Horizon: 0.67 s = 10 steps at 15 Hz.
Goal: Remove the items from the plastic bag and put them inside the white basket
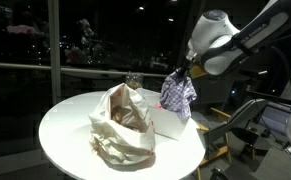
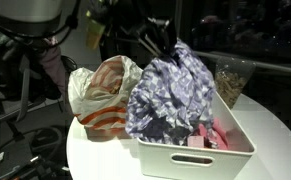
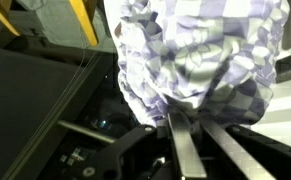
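Gripper [image 1: 182, 72] closed tight on a purple-and-white checked cloth [image 2: 175, 85]. Cloth hangs over the basket [image 2: 195, 157], lower folds reaching inside. Bag [image 1: 120, 120] lies on the table [image 1: 60, 125], just beside the basket.

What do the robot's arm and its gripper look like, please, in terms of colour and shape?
In an exterior view the white, round-jointed robot arm has smooth, bulging shells with darker sections between them. Its black gripper looks compact and blocky. In the wrist view its fingers are slim, straight dark-grey bars rising from a black base. Faint markings can be made out on the arm.
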Motion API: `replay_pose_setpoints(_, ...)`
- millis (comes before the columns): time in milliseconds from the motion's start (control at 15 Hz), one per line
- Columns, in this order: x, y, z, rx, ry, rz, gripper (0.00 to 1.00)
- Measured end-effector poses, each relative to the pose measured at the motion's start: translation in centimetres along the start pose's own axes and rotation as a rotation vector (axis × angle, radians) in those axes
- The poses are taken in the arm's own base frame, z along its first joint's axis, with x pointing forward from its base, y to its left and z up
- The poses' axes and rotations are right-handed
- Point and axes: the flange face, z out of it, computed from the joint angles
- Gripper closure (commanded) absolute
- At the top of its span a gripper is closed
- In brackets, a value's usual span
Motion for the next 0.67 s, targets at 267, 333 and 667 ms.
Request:
replay_pose_setpoints(267, -1.6, -2.7, 5.2, 0.06, -0.081, -0.001, 0.6)
replay_pose_setpoints(333, -1.5, -3.0, 5.8, 0.082, -0.088, 0.004, 0.51)
replay_pose_setpoints(667, 1.0, -5.0, 5.0, 0.152, -0.044, 0.003, 0.13)
